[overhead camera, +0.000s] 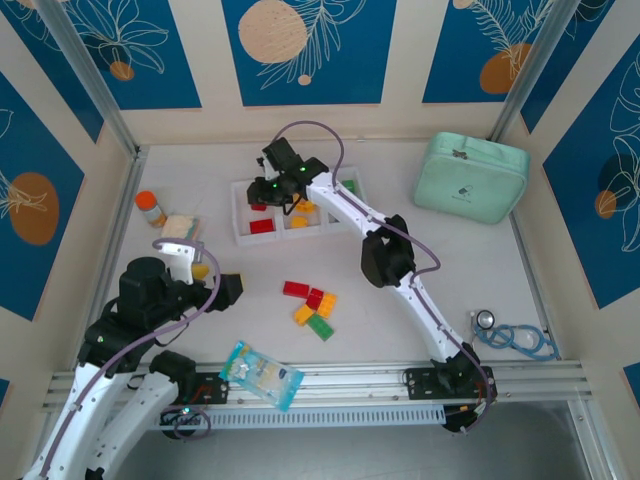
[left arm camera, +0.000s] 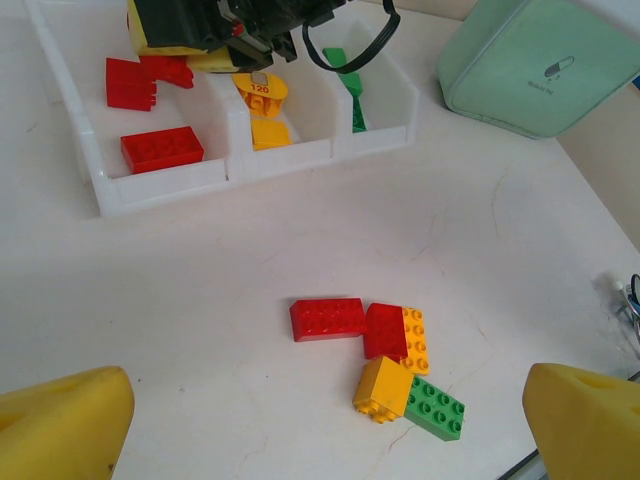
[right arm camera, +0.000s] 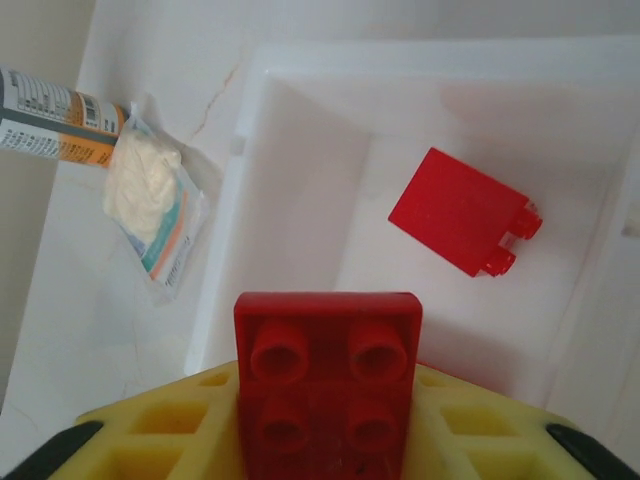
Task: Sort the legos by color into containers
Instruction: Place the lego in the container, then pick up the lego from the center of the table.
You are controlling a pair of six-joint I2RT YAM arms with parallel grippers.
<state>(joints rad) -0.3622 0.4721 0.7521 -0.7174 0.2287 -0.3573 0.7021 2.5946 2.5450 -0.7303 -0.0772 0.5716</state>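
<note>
Orange-yellow disc (marked "120") in the middle container

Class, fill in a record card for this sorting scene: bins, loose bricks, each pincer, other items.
bins: three joined white containers; red bricks left, orange-yellow middle, green right
loose legos: five clustered, two red, two orange-yellow, one green
right pincer: shut on a red brick, over the left bin
left pincer: open, empty, facing the cluster
other items: mint-green case, snack packet
</note>
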